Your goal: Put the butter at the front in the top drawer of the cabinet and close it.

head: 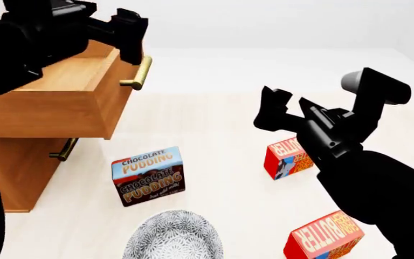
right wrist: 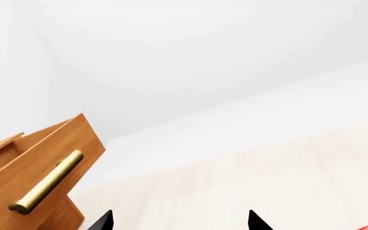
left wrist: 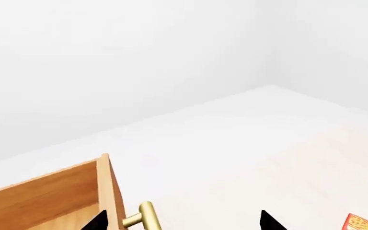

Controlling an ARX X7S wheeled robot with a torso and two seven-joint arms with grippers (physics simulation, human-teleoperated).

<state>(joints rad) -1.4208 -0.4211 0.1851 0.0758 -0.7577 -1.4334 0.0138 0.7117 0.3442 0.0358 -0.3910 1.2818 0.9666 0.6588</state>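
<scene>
Two red "BUTTER" cartons lie on the pale floor. The butter at the front is nearest me at lower right; its twin lies farther back. A corner of one carton shows in the left wrist view. The cabinet stands at left with its top drawer pulled out. My left gripper is open above the drawer's front edge, its fingertips wide apart either side of the brass handle. My right gripper hangs open and empty above the farther carton.
A brown-and-blue Chocolate Pudding box stands between the cabinet and the cartons. A patterned grey bowl sits at the near edge. A lower drawer handle sticks out under the open drawer. The drawer front also shows in the right wrist view.
</scene>
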